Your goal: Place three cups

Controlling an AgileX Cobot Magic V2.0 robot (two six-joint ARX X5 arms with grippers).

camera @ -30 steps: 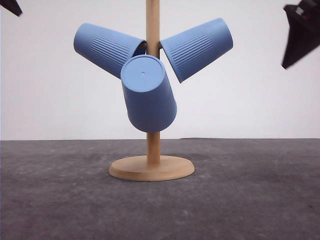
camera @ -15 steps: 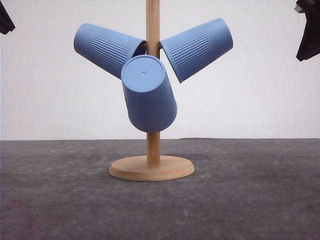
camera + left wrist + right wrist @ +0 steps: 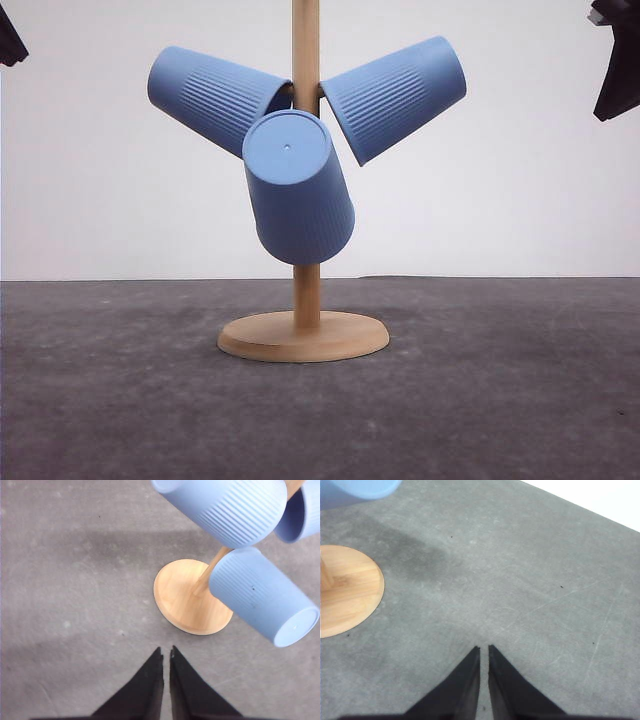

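All 3 cups [image 3: 298,190] are hanging on the wooden stand [image 3: 304,335] in the front view; the wrist views are showing the left gripper [image 3: 165,654] and right gripper [image 3: 484,650] closed, empty, above the table [image 3: 530,580]

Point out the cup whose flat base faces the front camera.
The middle cup, hanging lowest in front of the wooden post. The left cup and right cup angle sideways, showing their ribbed sides.

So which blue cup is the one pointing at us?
Find the wooden stand in the middle of the grey table. Three blue cups hang on its pole. The middle cup hangs lowest and shows its round flat bottom; the others tilt out sideways.
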